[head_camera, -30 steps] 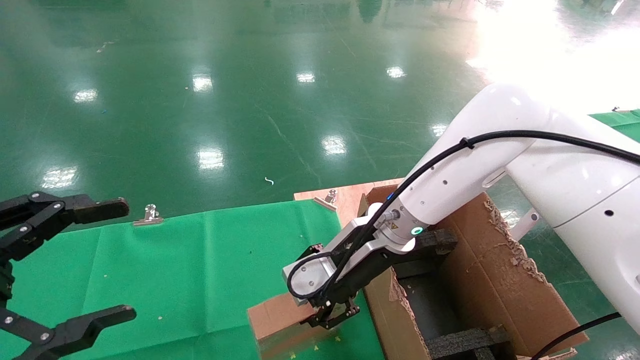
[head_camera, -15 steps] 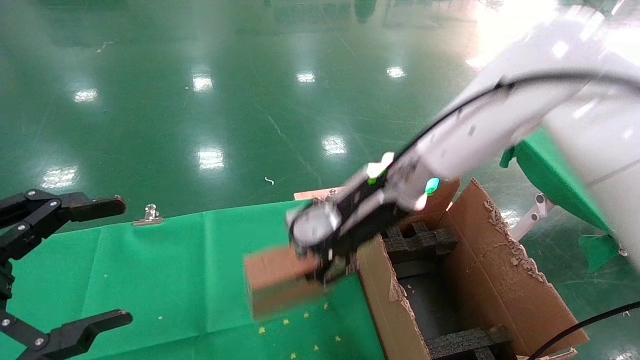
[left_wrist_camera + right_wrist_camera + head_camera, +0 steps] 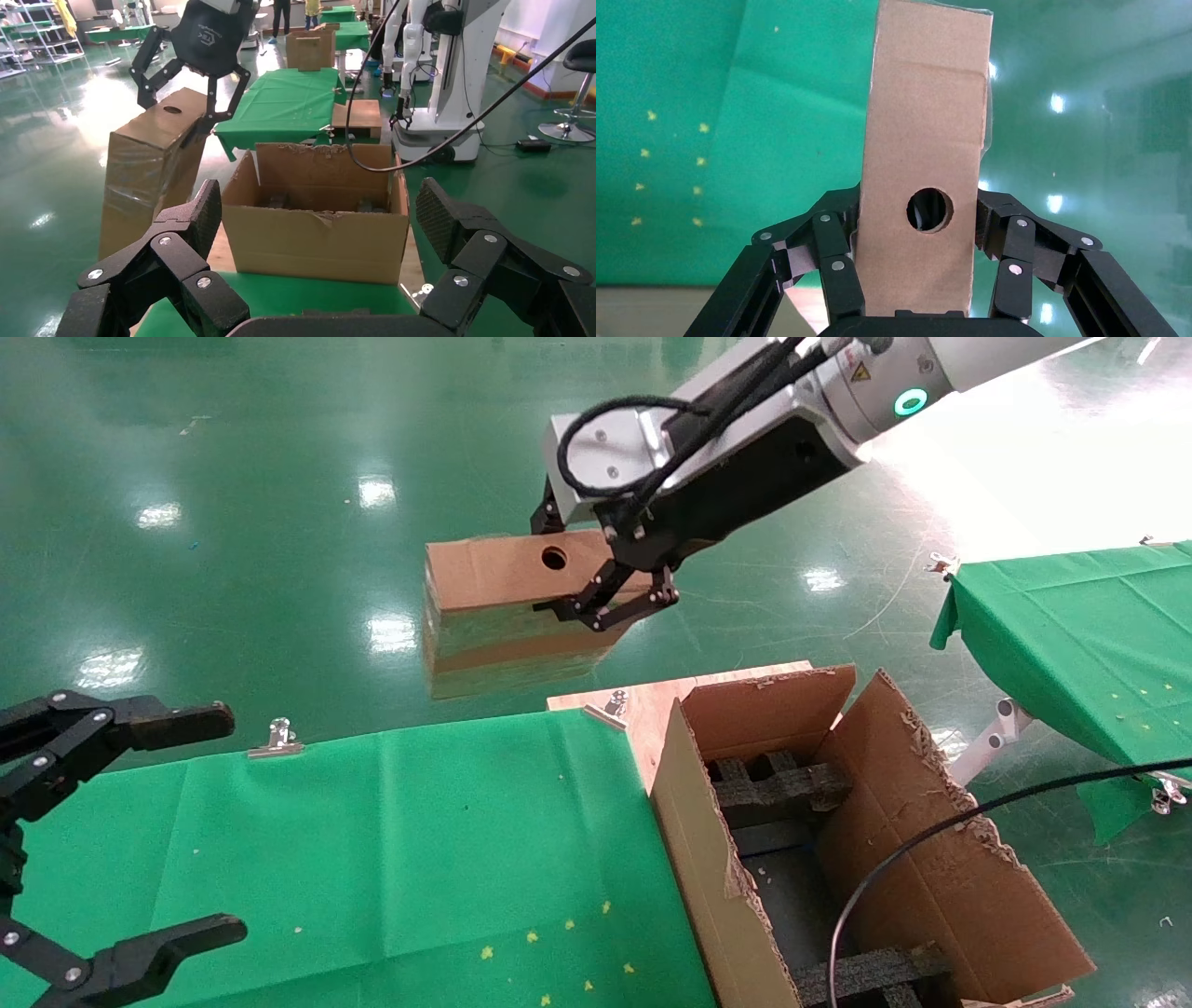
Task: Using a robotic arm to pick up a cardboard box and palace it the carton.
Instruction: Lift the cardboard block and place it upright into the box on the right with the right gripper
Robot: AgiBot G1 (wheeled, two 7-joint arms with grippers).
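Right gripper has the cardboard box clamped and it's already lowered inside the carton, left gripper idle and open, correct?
Not inside. The head view shows the right gripper holding the cardboard box in the air, above the floor and beyond the carton. The rest stands: clamped box, left gripper idle and open.

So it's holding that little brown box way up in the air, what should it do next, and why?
Probably swing the box sideways, toward the robot's right, until it hangs over the open carton. The right end effector is clamped on the cardboard box, which hangs high above the floor, beyond the green table and left of the carton's mouth. The left end effector sits open and idle.
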